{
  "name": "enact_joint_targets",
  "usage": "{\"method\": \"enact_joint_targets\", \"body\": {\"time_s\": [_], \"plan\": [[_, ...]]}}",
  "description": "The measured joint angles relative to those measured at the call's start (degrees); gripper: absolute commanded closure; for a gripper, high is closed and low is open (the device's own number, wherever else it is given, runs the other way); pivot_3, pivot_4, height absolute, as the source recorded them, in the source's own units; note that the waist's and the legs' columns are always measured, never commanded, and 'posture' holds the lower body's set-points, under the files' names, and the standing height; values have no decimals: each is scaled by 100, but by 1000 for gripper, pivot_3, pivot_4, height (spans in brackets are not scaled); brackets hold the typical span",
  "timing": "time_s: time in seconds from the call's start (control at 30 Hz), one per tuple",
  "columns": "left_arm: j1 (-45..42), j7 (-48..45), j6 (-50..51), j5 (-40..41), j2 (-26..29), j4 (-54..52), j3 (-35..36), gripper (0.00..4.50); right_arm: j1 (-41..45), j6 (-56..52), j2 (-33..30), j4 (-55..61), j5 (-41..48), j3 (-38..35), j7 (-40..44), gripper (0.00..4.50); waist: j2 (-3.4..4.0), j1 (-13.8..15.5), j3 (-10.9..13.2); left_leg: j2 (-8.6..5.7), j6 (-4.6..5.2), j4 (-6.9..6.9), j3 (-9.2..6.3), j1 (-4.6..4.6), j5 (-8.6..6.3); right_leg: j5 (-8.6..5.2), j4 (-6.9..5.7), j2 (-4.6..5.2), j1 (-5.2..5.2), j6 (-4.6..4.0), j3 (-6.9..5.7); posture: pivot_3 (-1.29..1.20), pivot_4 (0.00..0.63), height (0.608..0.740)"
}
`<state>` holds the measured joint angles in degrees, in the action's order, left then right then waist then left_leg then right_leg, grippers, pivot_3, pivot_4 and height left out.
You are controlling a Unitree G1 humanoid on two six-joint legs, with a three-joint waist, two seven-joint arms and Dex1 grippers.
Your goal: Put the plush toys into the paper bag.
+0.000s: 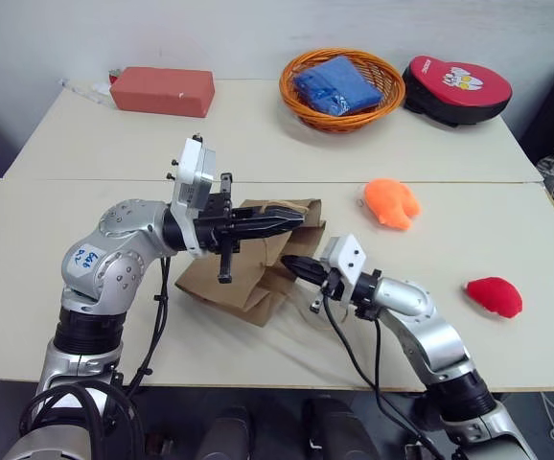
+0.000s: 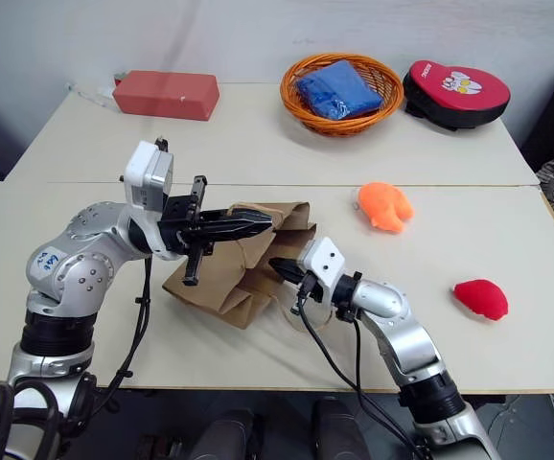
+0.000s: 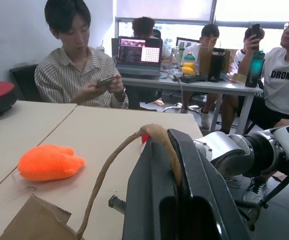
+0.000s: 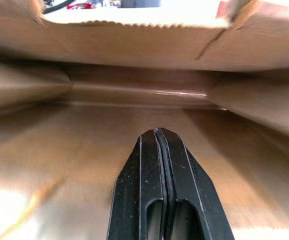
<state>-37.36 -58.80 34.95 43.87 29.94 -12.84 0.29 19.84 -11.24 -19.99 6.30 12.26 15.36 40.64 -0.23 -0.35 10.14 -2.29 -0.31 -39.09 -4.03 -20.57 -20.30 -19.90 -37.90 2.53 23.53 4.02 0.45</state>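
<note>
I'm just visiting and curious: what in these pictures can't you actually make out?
- Paper bag: its far side and mouth, in the head views, hidden by the left gripper and right gripper.
- Whether the right gripper pinches paper: right wrist view is too close.
- Blue cloth: what it is; bundled in the orange basket.
- Red toy: left wrist view, mostly behind the left gripper.

A crumpled brown paper bag (image 1: 248,259) lies on its side mid-table, its mouth lifted. The orange plush toy (image 1: 392,202) sits nearer the table's right edge; the red plush toy (image 1: 494,296) lies close to that edge.
</note>
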Motion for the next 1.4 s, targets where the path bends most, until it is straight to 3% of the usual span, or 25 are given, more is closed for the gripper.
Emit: {"method": "enact_joint_targets", "body": {"time_s": [0.47, 1.0, 1.1, 1.27, 1.4], "plan": [[-123, 46, 247, 294, -104, 24, 138, 4500, 813, 615, 338, -1911, -605, 264, 479, 4487, -6, -36, -4, 1, -1, -2, 0, 2, 0, 0, 0, 0, -3, 0, -3, 0, 150, 740], [-236, 244, 247, 389, 204, 46, 768, 4500, 825, 921, 402, -2087, -479, 184, 887, 4487, -12, -114, -8, 0, -3, 0, -3, 11, 0, 0, -1, 2, -11, 0, -4, 0, 150, 740], [-66, 250, 141, 280, 165, 52, 749, 4500, 829, 745, 457, -2000, -281, 68, 985, 3913, -11, -125, -7, 1, -4, 2, -3, 8, 0, 0, -2, 1, -5, 0, -5, 0, 150, 740], [24, 255, 57, 209, 109, 52, 636, 4500, 782, 303, 109, -1486, 51, -174, 1282, 2205, -11, -117, -6, 1, -4, 1, -3, 3, 0, 0, 0, 2, -3, 0, -4, 0, 150, 740], [41, 244, 7, 180, 54, 70, 595, 4500, 313, 350, -504, -676, 478, -919, 1437, 841, -11, -33, -6, 0, -2, 0, -5, -4, -1, 0, 10, 4, -4, 1, -6, 0, 150, 740]]}}
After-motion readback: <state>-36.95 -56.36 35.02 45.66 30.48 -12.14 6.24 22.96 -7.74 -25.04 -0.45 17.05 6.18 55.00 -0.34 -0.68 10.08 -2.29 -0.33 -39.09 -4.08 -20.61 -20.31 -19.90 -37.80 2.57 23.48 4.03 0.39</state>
